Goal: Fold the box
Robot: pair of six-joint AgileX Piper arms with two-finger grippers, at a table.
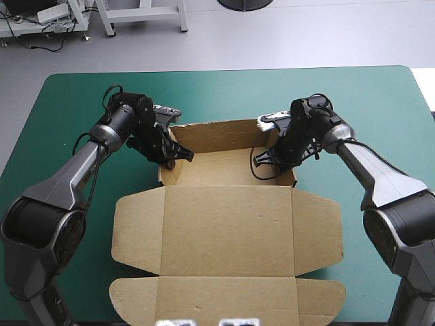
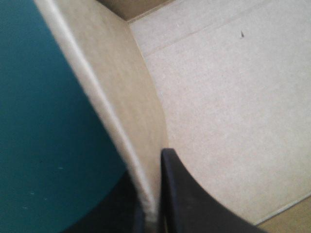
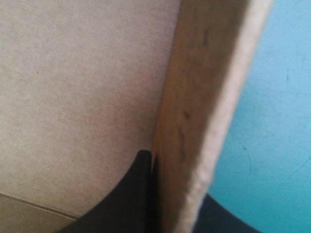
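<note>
Item: brown box point(image 1: 228, 231), one cut sheet of board, at the middle of the table's teal-green cover point(image 1: 75, 102). Condition: part-formed. The far portion stands as an open tray, with the far wall point(image 1: 217, 129) and both side walls raised. The flat panels point(image 1: 228, 295) and their flaps lie spread toward the near edge. Left gripper point(image 1: 168, 157): clamped on the left side wall point(image 2: 121, 107), one black finger inside the tray, the other outside over the cover, the board between them. Right gripper point(image 1: 272, 157): likewise pinched on the right side wall point(image 3: 204, 97), its inner finger within the tray and its outer finger beyond the board. Risks, as judged: no tuck can be seen locking either side wall, so letting go before the flaps are tucked would probably let the walls spring outward. An uneven pull between the two arms could skew the tray or drag the whole sheet across the cover. A hard squeeze near the rim could crease the board's edge, and an inward push could buckle the far wall at its corners.
</note>
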